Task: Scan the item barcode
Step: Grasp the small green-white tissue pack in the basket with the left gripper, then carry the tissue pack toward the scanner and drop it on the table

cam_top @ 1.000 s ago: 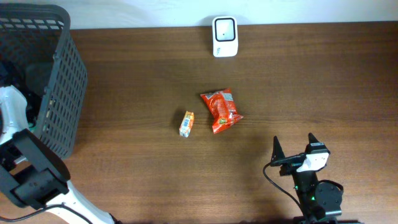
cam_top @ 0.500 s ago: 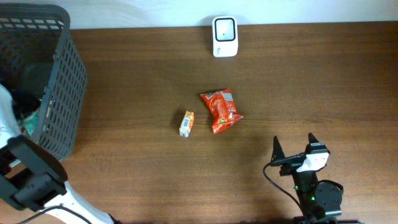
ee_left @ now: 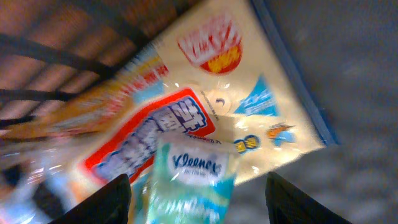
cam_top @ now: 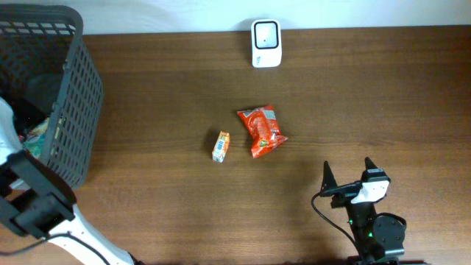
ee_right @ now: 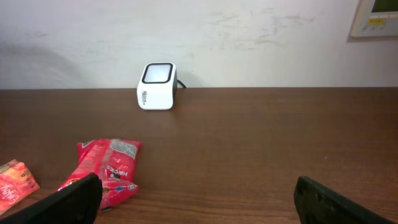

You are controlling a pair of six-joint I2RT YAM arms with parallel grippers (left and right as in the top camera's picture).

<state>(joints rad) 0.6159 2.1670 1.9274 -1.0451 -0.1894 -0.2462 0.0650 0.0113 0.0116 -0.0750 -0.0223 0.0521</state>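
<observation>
One tissue pack and snack bag occupy basket.

Dark wooden table fills most of the overhead frame; white wall spans the top of the right wrist view, a beige panel in its upper right corner

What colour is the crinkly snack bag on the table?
The crinkly plastic snack bag is bright red; the overhead view shows it best.
</observation>
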